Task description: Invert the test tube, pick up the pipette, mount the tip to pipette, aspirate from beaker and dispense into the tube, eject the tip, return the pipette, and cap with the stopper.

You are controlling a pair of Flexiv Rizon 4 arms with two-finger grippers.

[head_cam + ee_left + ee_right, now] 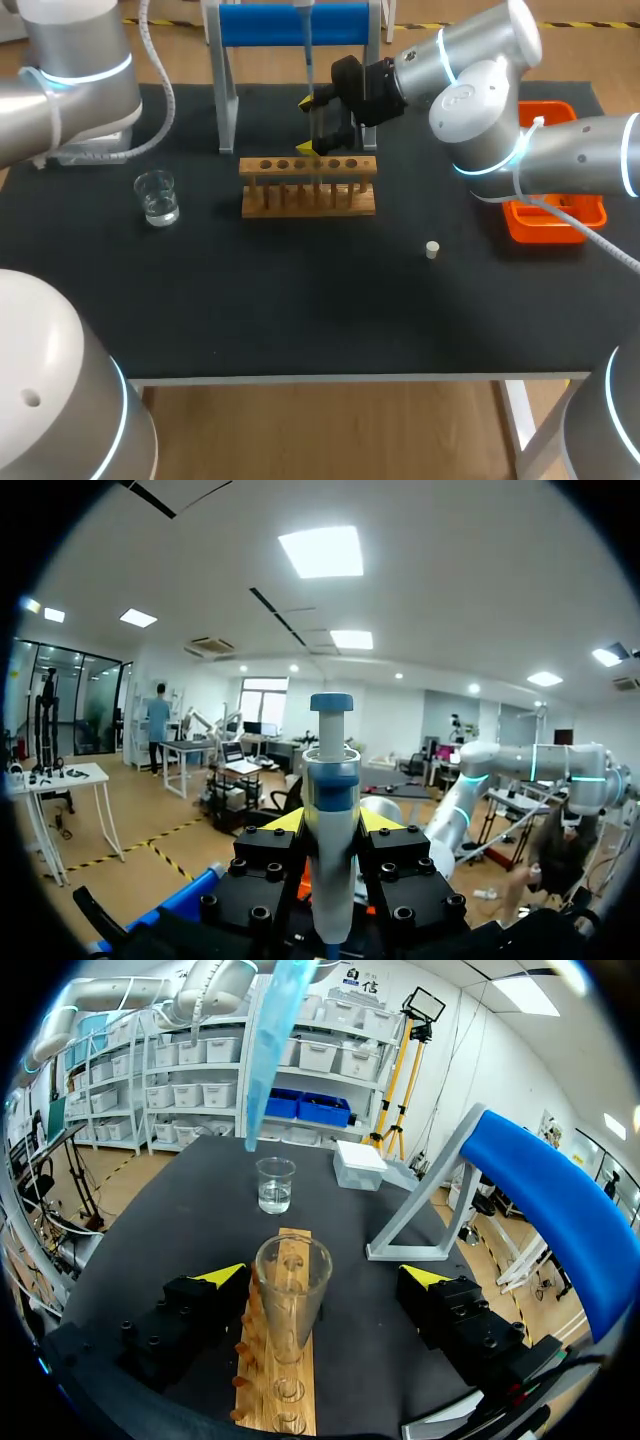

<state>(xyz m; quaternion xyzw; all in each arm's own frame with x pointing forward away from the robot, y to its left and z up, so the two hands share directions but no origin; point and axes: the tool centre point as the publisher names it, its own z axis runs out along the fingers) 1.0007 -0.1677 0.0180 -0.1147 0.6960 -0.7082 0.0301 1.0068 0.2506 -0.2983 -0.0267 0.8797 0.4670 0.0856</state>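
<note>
Our left gripper (332, 822) is clamped on the pipette (331, 770), whose blue tip (268, 1050) hangs above the wooden rack (308, 188). The tube (291, 1285) stands upright in that rack. Our right gripper (306, 125) straddles it, spread wide, with the fingers clear of the glass. The beaker (157, 197) and the stopper (432, 249) sit well apart on the table (300, 310).

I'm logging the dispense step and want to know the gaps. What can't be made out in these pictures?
1. Left gripper: beyond the head view's top edge; only the pipette shows there.
2. Pipette tip: in the head view its end is lost against the right gripper.
3. Liquid in the test tube: right wrist view, clear glass, cannot tell.
4. Orange tray contents: head view, right arm covers them.
</note>
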